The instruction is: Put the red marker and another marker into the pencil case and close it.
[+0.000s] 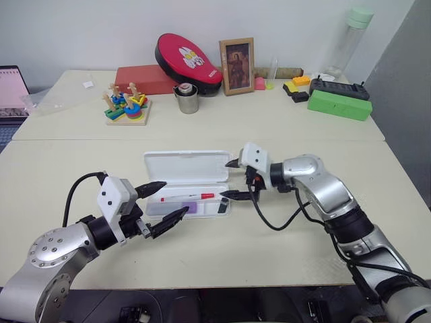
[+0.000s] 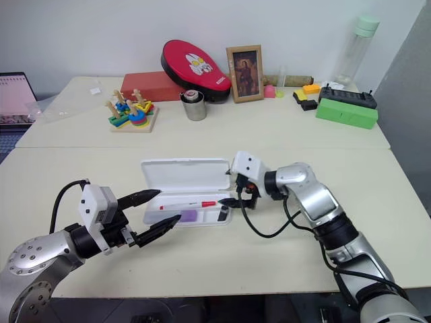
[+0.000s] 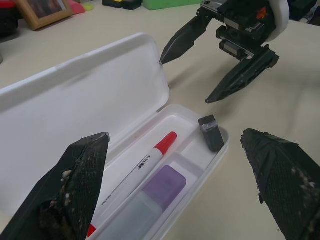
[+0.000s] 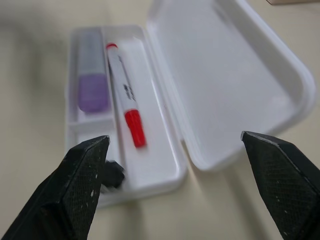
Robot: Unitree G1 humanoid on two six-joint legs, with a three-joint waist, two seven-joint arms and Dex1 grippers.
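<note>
With both markers in, the light, stiff pencil case (image 1: 186,183) lid, just beside the wide-open right end effector (image 1: 234,179), should flip from its far edge; the left end effector (image 1: 165,202) gapes empty.

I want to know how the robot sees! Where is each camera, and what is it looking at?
Left eye and right eye views: on the head, looking down over the table, with both arms showing.
Left wrist view: on the left arm, facing the open pencil case between its own open fingers, with the right gripper beyond.
Right wrist view: on the right arm, facing the case from its other end, own fingers open.
Shared: both wrist views show the red marker and the purple marker inside the case.
</note>
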